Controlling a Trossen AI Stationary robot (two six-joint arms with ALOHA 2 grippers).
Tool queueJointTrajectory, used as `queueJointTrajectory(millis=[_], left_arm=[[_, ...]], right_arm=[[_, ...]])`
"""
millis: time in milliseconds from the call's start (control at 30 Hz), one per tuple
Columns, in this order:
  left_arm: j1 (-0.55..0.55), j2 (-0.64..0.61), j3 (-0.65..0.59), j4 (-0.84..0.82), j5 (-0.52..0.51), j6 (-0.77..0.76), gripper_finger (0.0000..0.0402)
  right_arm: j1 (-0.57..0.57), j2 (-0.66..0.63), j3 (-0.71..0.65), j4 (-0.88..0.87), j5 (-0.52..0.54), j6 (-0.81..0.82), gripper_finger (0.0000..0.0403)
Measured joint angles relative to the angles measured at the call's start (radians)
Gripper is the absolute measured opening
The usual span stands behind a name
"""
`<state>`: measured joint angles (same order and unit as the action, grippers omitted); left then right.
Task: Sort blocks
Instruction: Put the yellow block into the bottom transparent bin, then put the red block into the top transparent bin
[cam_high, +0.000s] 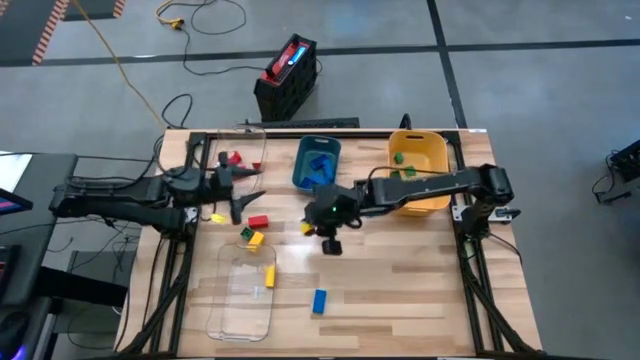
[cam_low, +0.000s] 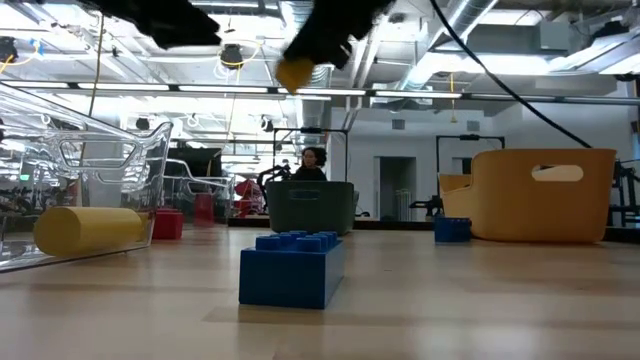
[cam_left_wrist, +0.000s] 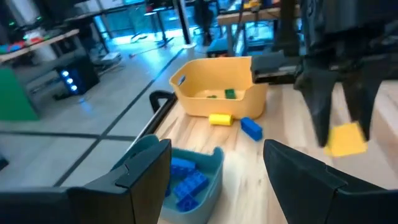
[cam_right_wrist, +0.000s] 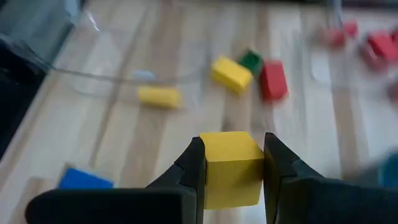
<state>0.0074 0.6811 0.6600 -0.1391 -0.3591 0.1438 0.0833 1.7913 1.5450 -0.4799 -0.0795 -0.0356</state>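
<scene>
While its fingers pinch a yellow block (cam_right_wrist: 231, 167) from both sides, the right gripper (cam_high: 331, 240) hangs clear above the middle of the table (cam_high: 400, 290), the block lifted well off the wood. Just behind it, toward the far edge, sits the teal bin (cam_high: 300, 165) with blue blocks (cam_high: 320, 168) piled inside, and further along that edge the yellow bin (cam_high: 428, 148) holds a couple of green blocks (cam_high: 398, 157). Near the left edge the left gripper (cam_high: 243, 192) moves with its jaws spread and nothing between them. Close by it lie a red block (cam_high: 258, 222) and a yellow-and-green pair (cam_high: 251, 236), with more red blocks (cam_high: 234, 158) in the clear tray (cam_high: 256, 135) at the far left corner. Another clear tray (cam_high: 240, 318) lies toward the near edge with a yellow block (cam_high: 269, 276) in it, and a lone blue block (cam_high: 319, 301) rests on the bare wood just beside it.
</scene>
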Motion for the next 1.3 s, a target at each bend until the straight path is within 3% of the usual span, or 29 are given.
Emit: queueJointTrajectory(millis=[233, 333, 600, 900, 1167, 1300], left_arm=[[-0.044, -0.146, 0.000, -0.119, 0.027, 0.020, 0.0248], [-0.052, -0.194, 0.000, -0.156, 0.105, 0.027, 0.0248], [-0.055, -0.223, -0.001, -0.159, 0.131, 0.020, 0.0248], [-0.055, -0.223, -0.001, -0.163, 0.131, 0.000, 0.0248], [-0.055, -0.223, -0.001, -0.165, 0.131, -0.012, 0.0248], [-0.055, -0.208, -0.014, -0.140, 0.125, -0.010, 0.0248]], right_arm=[[0.073, 0.068, 0.000, 0.264, -0.002, -0.080, 0.0088], [0.074, 0.128, 0.001, 0.371, -0.046, -0.087, 0.0088], [0.074, 0.299, 0.049, 0.637, -0.144, -0.115, 0.0098], [0.071, 0.440, 0.178, 0.636, -0.156, -0.172, 0.0123], [0.059, 0.431, 0.248, 0.484, -0.150, -0.182, 0.0240], [0.062, 0.347, 0.278, 0.350, -0.010, -0.269, 0.0261]])
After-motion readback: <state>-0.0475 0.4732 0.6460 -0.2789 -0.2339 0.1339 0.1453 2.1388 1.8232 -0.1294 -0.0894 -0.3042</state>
